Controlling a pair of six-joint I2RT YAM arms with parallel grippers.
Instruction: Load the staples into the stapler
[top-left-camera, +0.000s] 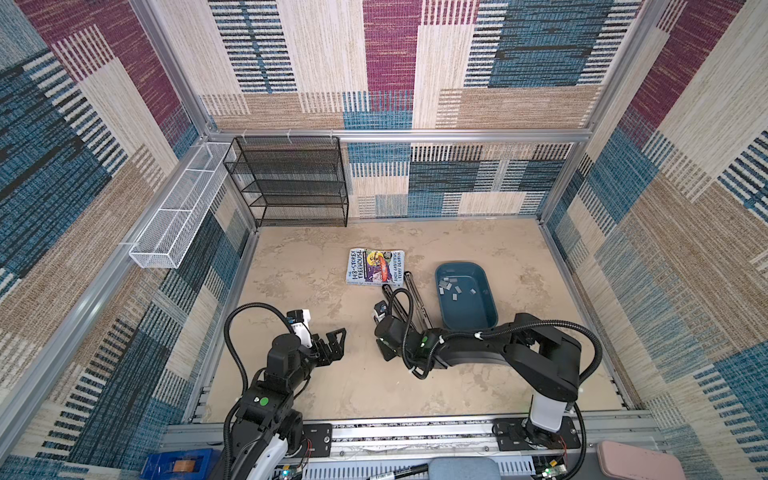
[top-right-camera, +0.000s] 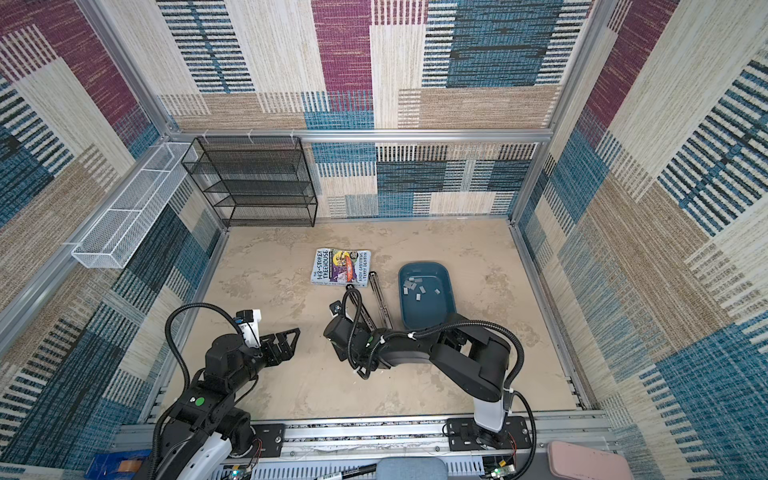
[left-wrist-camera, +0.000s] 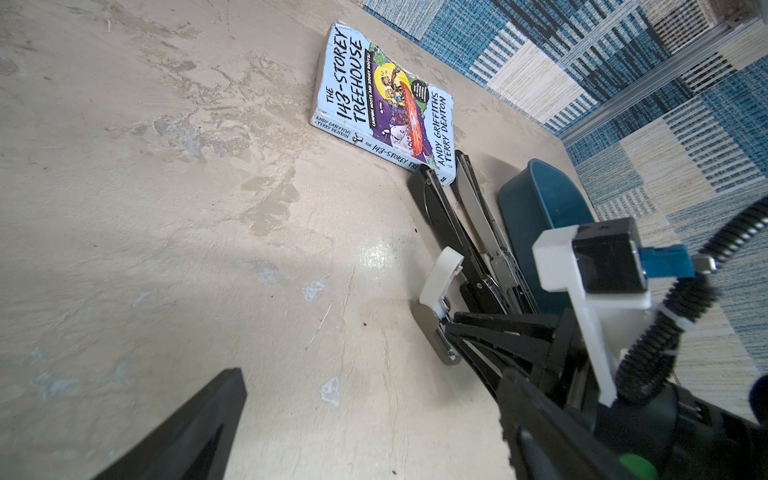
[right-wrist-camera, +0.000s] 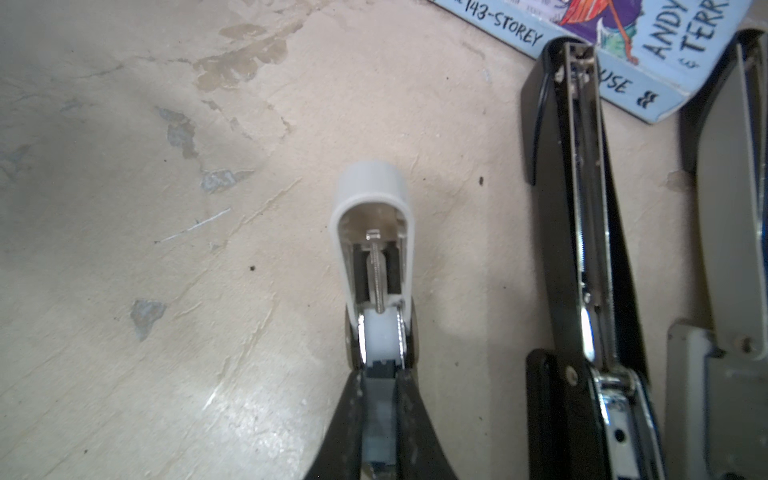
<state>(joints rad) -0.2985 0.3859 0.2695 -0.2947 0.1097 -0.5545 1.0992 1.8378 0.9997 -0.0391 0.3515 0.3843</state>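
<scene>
Silver-grey, the staples (top-left-camera: 456, 289) lie scattered loose in the far half of the blue tub (top-left-camera: 473, 318), which stands on the tabletop (top-left-camera: 299, 270) on the right arm's side. The right end effector (right-wrist-camera: 380, 374) is clenched on the hinge end of a small white stapler (right-wrist-camera: 374, 199), whose lid is swung up so the spring rod shows. Its long axis runs away from the robot, toward the book (top-left-camera: 376, 267). From that grip the staples sit off to the right and further back, with an opened black stapler (right-wrist-camera: 582, 216) and a grey stapler (right-wrist-camera: 731, 178) lying in between, both roughly parallel to the white one. The left end effector (top-left-camera: 337, 344) hangs released over bare tabletop, well apart from the tub. I'd say the free arm is the farther one, so fetching a strip means a reach across the middle.
</scene>
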